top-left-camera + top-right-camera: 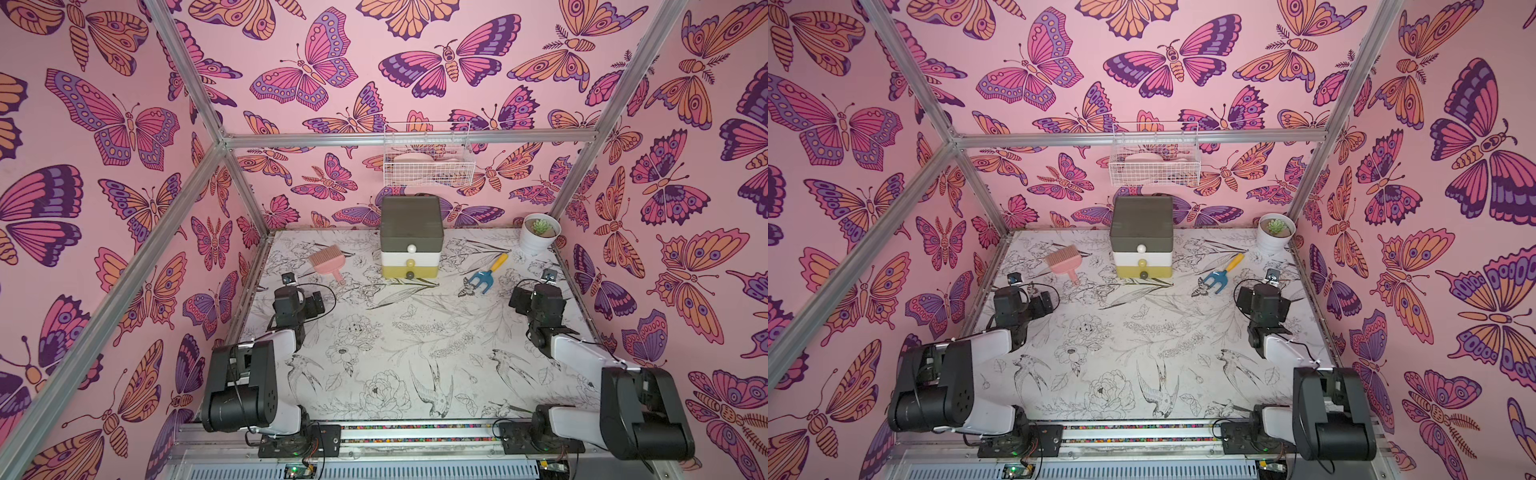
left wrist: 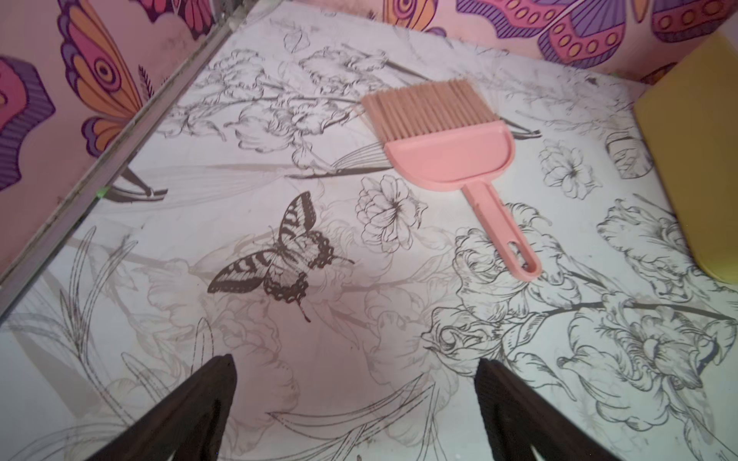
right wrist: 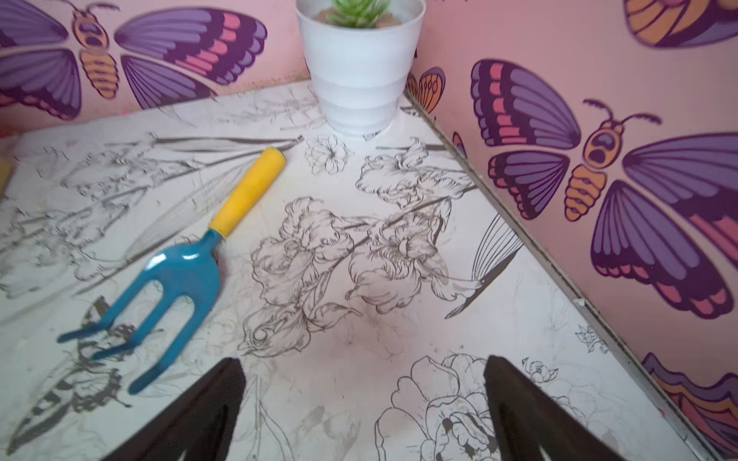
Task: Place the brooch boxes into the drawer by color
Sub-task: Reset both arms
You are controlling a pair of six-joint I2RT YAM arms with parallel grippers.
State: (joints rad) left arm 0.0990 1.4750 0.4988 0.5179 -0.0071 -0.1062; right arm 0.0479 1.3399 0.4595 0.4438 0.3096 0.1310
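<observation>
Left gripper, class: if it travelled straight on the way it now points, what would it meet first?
Probably the table, just ahead of the left gripper; the pink brush lies farther on, off its line. Depth is uncertain.

Left arm (image 1: 245, 382), right arm (image 1: 642, 409) folded, jaws wide

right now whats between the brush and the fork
The drawer stands between the brush and the fork; both top views show it.
</observation>
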